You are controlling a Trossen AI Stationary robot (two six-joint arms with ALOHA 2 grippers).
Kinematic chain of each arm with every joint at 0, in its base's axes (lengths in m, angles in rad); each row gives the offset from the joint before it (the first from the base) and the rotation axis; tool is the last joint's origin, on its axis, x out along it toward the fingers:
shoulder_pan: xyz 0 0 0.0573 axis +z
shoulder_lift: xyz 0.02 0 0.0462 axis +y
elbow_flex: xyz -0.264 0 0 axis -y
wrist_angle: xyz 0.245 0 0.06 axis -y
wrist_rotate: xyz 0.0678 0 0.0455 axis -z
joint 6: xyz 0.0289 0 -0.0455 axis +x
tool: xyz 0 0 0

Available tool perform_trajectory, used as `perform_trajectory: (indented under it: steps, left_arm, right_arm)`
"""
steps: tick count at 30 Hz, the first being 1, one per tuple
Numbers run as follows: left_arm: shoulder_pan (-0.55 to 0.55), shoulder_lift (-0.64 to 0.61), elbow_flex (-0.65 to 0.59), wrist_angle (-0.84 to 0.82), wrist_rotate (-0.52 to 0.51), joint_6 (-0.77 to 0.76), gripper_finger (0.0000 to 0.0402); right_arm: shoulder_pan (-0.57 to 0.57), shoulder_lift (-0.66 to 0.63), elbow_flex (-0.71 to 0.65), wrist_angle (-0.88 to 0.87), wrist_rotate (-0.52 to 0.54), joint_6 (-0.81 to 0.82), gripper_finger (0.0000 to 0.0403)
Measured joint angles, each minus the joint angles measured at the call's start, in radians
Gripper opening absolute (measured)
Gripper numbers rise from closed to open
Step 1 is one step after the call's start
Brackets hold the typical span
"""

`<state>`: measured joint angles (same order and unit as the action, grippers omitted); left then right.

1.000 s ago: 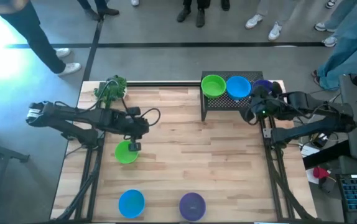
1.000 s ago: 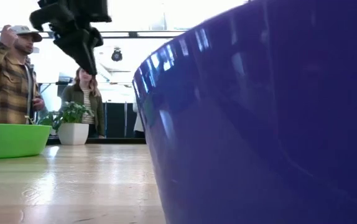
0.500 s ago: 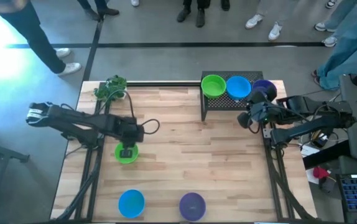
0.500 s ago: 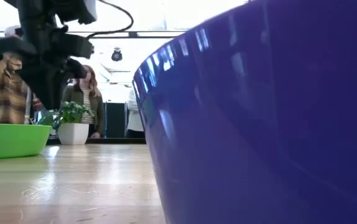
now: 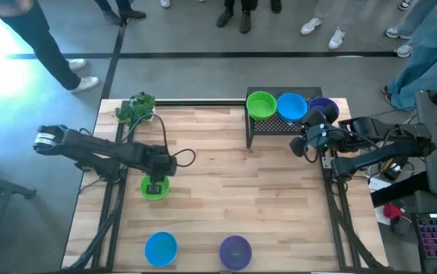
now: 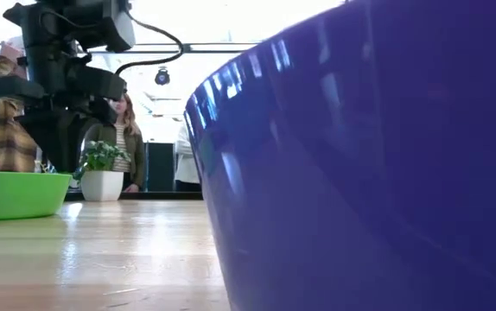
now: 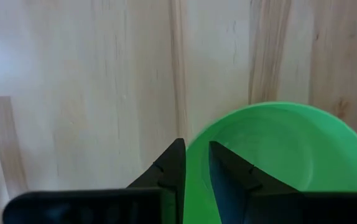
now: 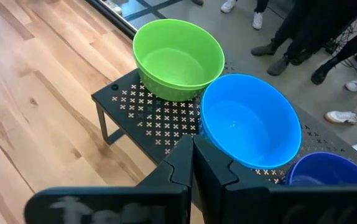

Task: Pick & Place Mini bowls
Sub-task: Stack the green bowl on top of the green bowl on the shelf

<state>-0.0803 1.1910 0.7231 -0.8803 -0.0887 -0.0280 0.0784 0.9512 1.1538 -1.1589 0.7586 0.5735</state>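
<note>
A green mini bowl [image 5: 155, 190] [image 7: 278, 155] [image 6: 15, 194] sits upright on the table's left half. My left gripper [image 5: 156, 185] [image 7: 197, 165] points down over its rim, open, with one finger inside the bowl and one outside. A blue bowl [image 5: 161, 247] and a purple bowl [image 5: 235, 251] [image 6: 360, 173] stand by the near edge. On the black rack [image 5: 283, 124] [image 8: 160, 118] rest a green bowl [image 8: 178, 59], a blue bowl [image 8: 250, 121] and a purple bowl [image 8: 328, 171]. My right gripper [image 5: 302, 144] [image 8: 193, 162] hovers shut beside the rack, holding nothing. My left gripper straddles the green bowl's rim [image 7: 197, 146] from above, one finger inside and one outside. I cannot tell whether the fingers touch the rim. The bowl stands on its base on the table.
A small leafy plant [image 5: 136, 109] [image 6: 101, 173] in a white pot stands at the far left corner. People stand beyond the table's far edge. Bare wood lies across the table's middle.
My left gripper has come down from above the green bowl onto its rim, tipping more steeply downward; its fingers stay open. The bowl has not moved. My right gripper has swung a little away from the rack's purple bowl, still shut.
</note>
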Motion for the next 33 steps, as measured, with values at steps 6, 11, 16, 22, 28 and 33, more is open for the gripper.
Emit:
perform_trajectory:
  steps: [6, 11, 16, 22, 28, 33]
  left_arm:
    - [0.0, 0.055, 0.0, 0.001, -0.003, 0.001, 0.0064]
    - [0.0, 0.101, 0.0, 0.002, -0.001, 0.006, 0.0064]
    - [0.0, 0.109, 0.0, 0.006, 0.002, 0.016, 0.0064]
    - [0.0, 0.109, 0.0, 0.006, 0.026, 0.04, 0.0047]
    - [0.0, 0.108, 0.004, 0.006, 0.031, 0.047, 0.0007]
    - [0.0, 0.109, 0.059, 0.008, 0.03, 0.055, 0.0002]
  right_arm:
    - [0.0, 0.0, 0.0, 0.012, 0.0, -0.001, 0.0008]
    - [0.0, 0.0, 0.0, 0.014, 0.0, -0.006, 0.0008]
    - [0.0, 0.0, 0.0, 0.014, 0.0, -0.01, 0.0008]
    - [0.0, 0.0, 0.0, 0.014, 0.0, -0.02, 0.0008]
    - [0.0, 0.0, 0.0, 0.017, 0.001, -0.027, 0.0008]
    - [0.0, 0.0, 0.0, 0.018, 0.001, -0.027, 0.0008]
